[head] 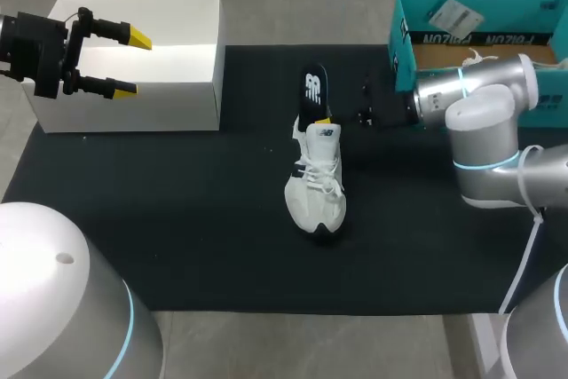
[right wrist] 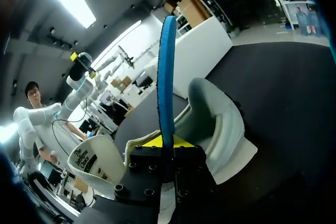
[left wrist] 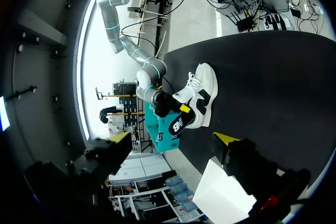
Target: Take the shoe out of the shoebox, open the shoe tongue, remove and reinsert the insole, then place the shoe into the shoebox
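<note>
White shoe (head: 316,185) is out of the teal shoebox (head: 404,42) at upper right and sits mid-frame. The right gripper (head: 325,119) pinches the insole (head: 312,95) at its heel. The left gripper (head: 131,64) hangs wide open, upper left. I think fitting the insole and boxing the shoe are left.

silver-grey arms (head: 484,113), cyan joint rings (head: 462,82), black pincers (head: 131,64), yellow fingertips (head: 138,39)
</note>
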Motion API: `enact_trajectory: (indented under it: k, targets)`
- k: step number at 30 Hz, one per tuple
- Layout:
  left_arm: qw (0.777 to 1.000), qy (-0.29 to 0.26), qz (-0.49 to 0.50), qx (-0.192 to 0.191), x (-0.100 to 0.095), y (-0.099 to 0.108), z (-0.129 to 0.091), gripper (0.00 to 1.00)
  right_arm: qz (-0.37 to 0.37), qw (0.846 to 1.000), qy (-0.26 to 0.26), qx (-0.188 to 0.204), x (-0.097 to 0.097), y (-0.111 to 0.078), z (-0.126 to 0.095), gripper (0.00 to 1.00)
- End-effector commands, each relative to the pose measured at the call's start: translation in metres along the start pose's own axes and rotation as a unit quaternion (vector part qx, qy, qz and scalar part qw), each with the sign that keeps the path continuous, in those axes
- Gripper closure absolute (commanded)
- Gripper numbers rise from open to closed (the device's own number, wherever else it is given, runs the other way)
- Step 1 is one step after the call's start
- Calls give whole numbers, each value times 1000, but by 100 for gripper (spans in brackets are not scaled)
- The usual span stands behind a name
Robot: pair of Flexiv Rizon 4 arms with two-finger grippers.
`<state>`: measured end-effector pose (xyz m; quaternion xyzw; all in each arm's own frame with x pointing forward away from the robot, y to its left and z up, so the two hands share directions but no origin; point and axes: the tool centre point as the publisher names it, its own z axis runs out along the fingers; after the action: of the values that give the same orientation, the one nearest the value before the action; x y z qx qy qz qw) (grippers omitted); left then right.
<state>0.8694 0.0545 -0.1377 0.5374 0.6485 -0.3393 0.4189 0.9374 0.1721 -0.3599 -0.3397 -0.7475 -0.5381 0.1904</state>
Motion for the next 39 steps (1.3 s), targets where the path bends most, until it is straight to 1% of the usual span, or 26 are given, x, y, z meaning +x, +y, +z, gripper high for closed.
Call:
enact_trajectory:
  k: [1,2,3,4,6,9,12,14,15,16,17,22,31,35,36,37,38,39]
  targets:
    - [1000,1,0,0,0,0,0,0,-2,1000,-3,-5,2,0,-1,60]
    - [1000,1,0,0,0,0,0,0,-6,1000,-5,-7,2,3,-2,54]
    - [1000,1,0,0,0,0,0,0,-10,1000,-7,-7,1,6,-3,51]
    - [1000,1,0,0,0,0,0,0,-15,1000,-7,-7,0,11,-4,45]
    - [1000,1,0,0,0,0,0,0,-23,1000,-7,-4,-2,18,-6,43]
    - [1000,1,0,0,0,0,0,0,-35,999,-8,4,-4,26,-8,50]
    - [1000,1,0,0,0,0,0,0,-41,999,-11,3,-5,32,-11,57]
    - [1000,1,0,0,0,0,0,0,-43,999,-13,3,-5,33,-11,67]
    - [1000,1,0,0,0,0,0,0,-43,999,-14,2,-5,33,-11,75]
    - [1000,1,0,0,0,0,0,0,-43,999,-15,2,-5,32,-12,93]
    - [1000,1,0,0,0,0,0,0,-40,999,-17,2,-5,31,-12,100]
    - [1000,1,0,0,0,0,0,0,-25,1000,-18,7,-4,19,-8,100]
    - [1000,1,0,0,0,0,0,0,3,1000,-1,9,8,-7,7,100]
    - [1000,1,0,0,0,0,0,0,8,1000,1,5,10,-12,8,100]
    - [1000,1,0,0,0,0,0,0,7,1000,-1,2,10,-11,6,75]
    - [1000,1,0,0,0,0,0,0,4,1000,-4,0,8,-9,4,43]
    - [1000,1,0,0,0,0,0,0,0,1000,-7,-2,7,-6,2,39]
    - [1000,1,0,0,0,0,0,0,-6,1000,-8,-3,6,-2,1,42]
